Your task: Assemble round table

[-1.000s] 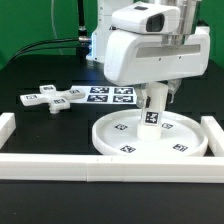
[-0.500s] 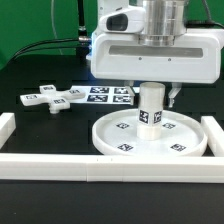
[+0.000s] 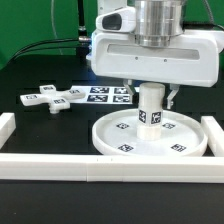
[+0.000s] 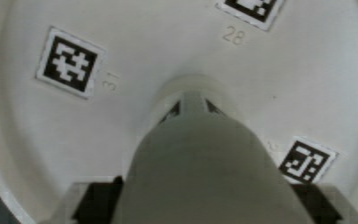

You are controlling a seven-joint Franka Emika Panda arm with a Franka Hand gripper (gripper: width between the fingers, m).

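Note:
The large rimmed round disc (image 3: 150, 136) lies flat on the table at the exterior view's right. The short cylinder leg (image 3: 150, 108) stands upright on the disc's middle. My gripper (image 3: 150, 92) is straight above it, shut on the leg's upper end. In the wrist view the leg (image 4: 197, 160) fills the middle, running down to the disc (image 4: 140, 50), with the dark fingers (image 4: 101, 200) pressed against both its sides. The cross-shaped base (image 3: 52, 98) lies flat at the exterior view's left, apart from the disc.
The marker board (image 3: 108, 95) lies behind the disc, between it and the cross-shaped base. Long white border bars run along the front (image 3: 110, 167), the left (image 3: 6, 128) and the right (image 3: 215, 130).
The gripper's body has turned about its upright axis, from angled one second ago to square-on now, still over the leg. The leg, disc and base stay in place.

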